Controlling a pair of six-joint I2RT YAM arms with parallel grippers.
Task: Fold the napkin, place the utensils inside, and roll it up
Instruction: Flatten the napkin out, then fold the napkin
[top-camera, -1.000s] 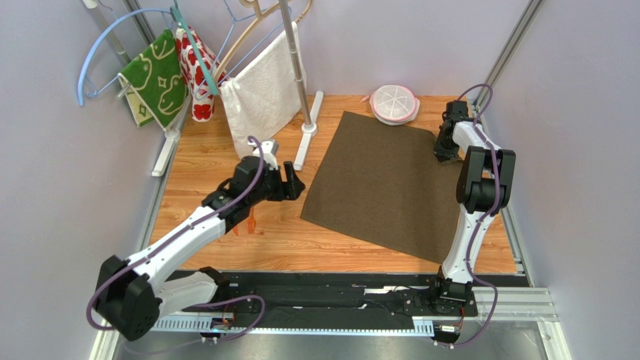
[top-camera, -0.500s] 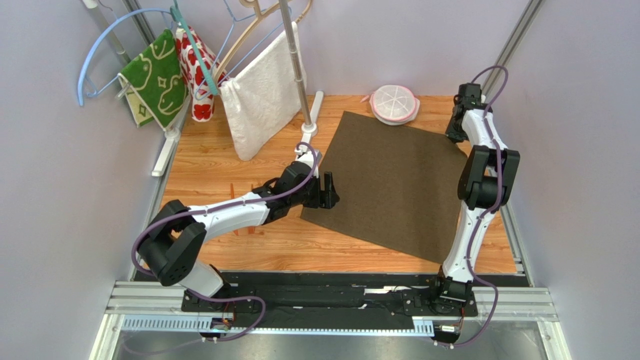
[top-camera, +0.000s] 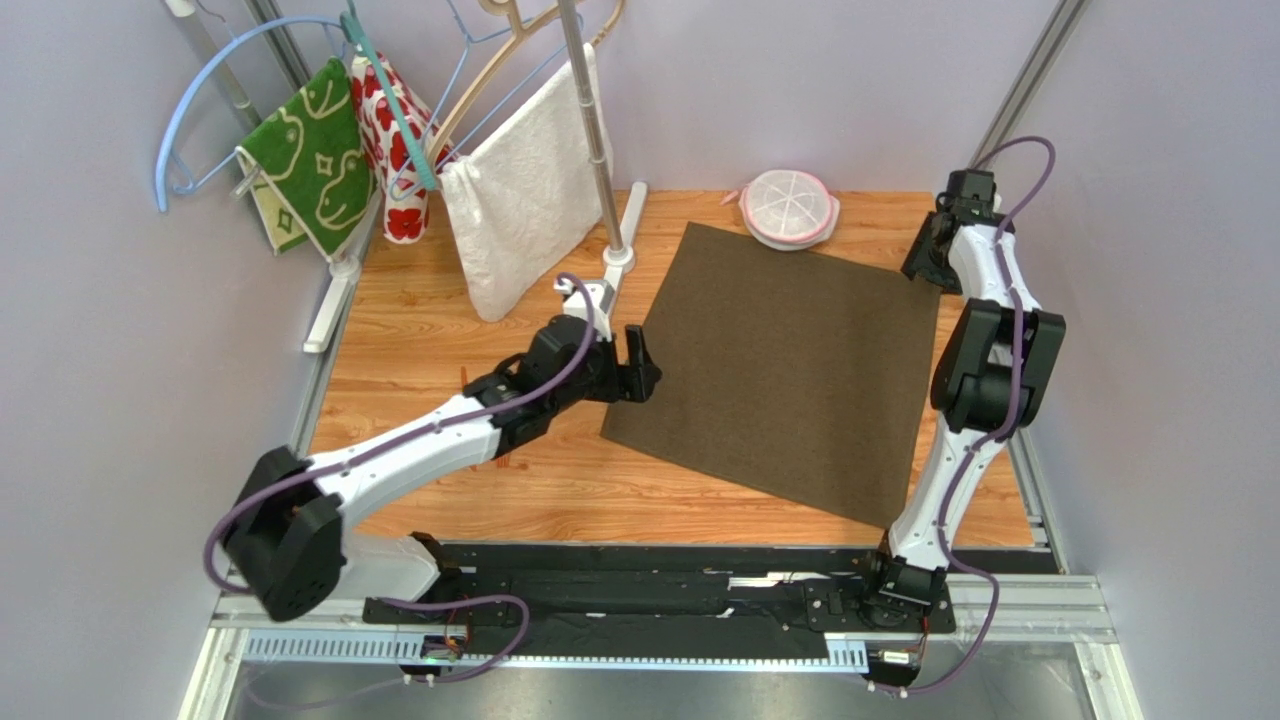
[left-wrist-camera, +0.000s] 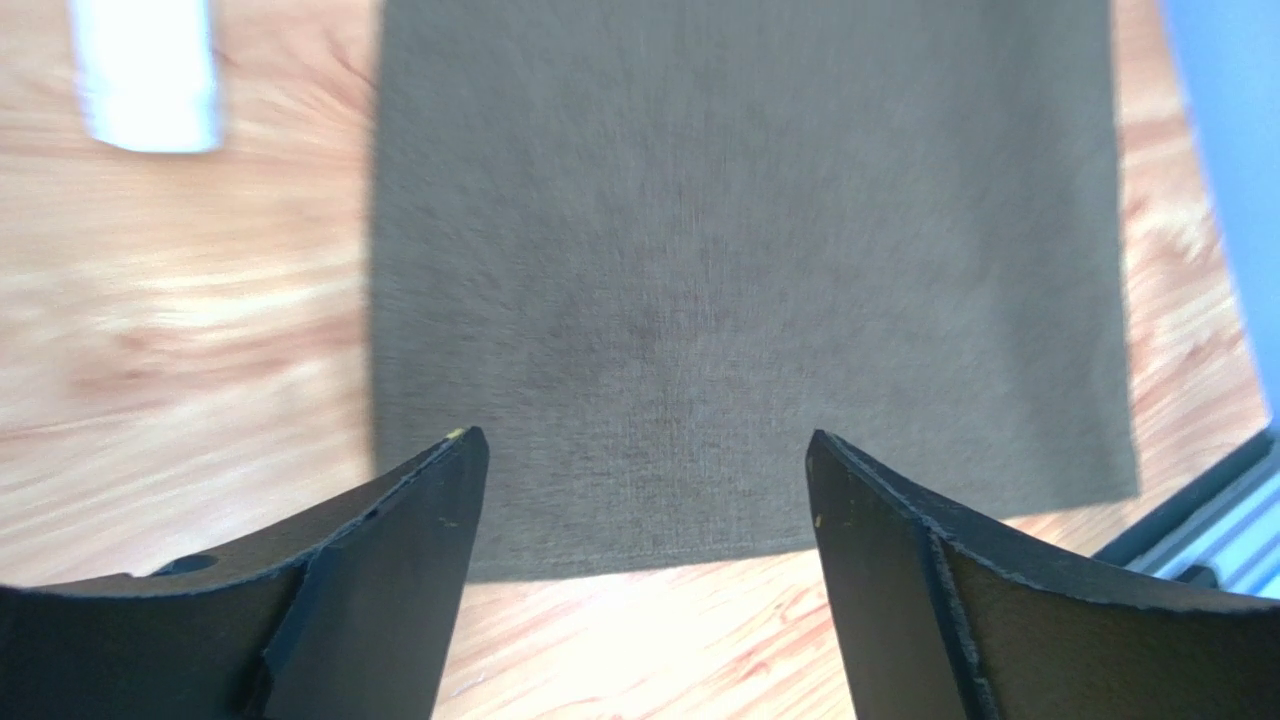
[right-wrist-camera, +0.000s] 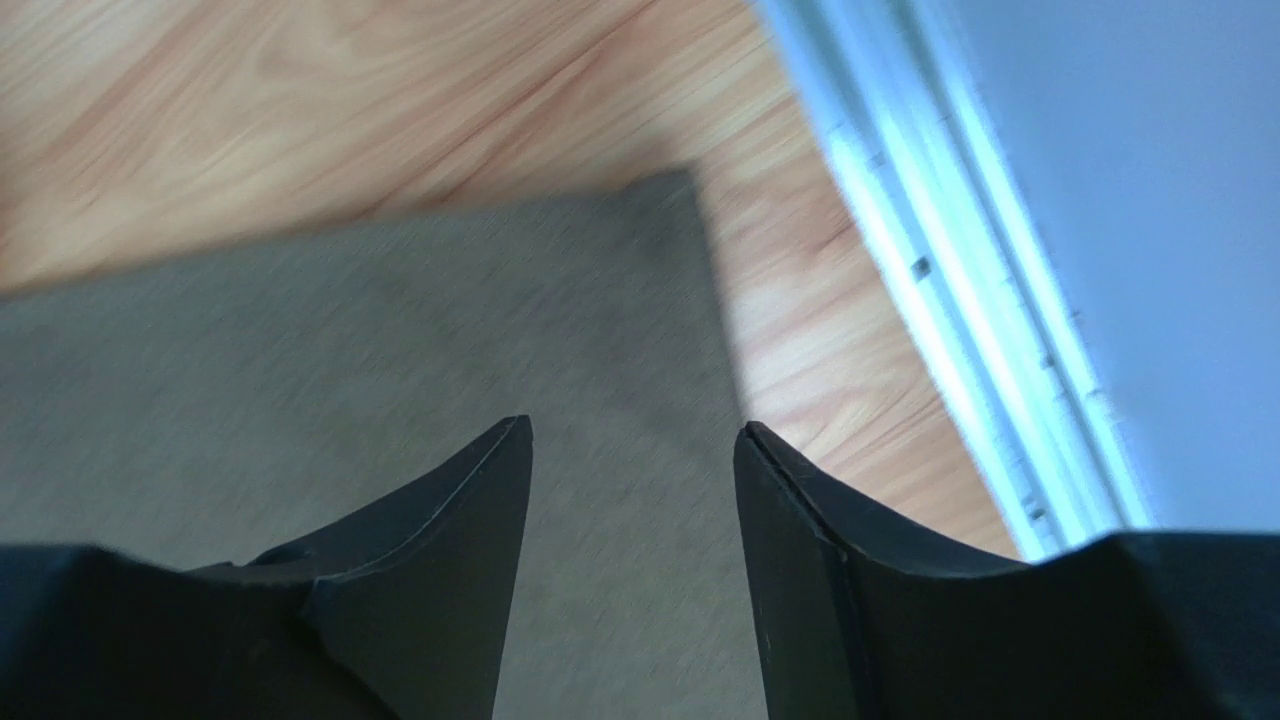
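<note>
The dark brown napkin (top-camera: 781, 368) lies flat and unfolded on the wooden table. My left gripper (top-camera: 639, 365) hovers at its left edge, open with nothing between the fingers. In the left wrist view the napkin (left-wrist-camera: 751, 270) fills the space ahead of the left gripper (left-wrist-camera: 646, 450), its near edge just between the fingertips. My right gripper (top-camera: 929, 258) stands open over the napkin's far right corner. In the right wrist view that corner of the napkin (right-wrist-camera: 376, 345) lies under the empty right gripper (right-wrist-camera: 631, 428). The utensils are hidden.
A pink and white lidded container (top-camera: 789, 207) sits just beyond the napkin's far edge. A rack at the back left holds a white towel (top-camera: 526, 180), a green cloth (top-camera: 313, 150) and hangers; its white foot (top-camera: 616, 263) stands near the napkin's far left corner. A metal rail (right-wrist-camera: 962, 300) borders the right side.
The right gripper pulled the napkin's far right corner outward, opened and let it go. The left arm shifted a little at the napkin's left edge.
</note>
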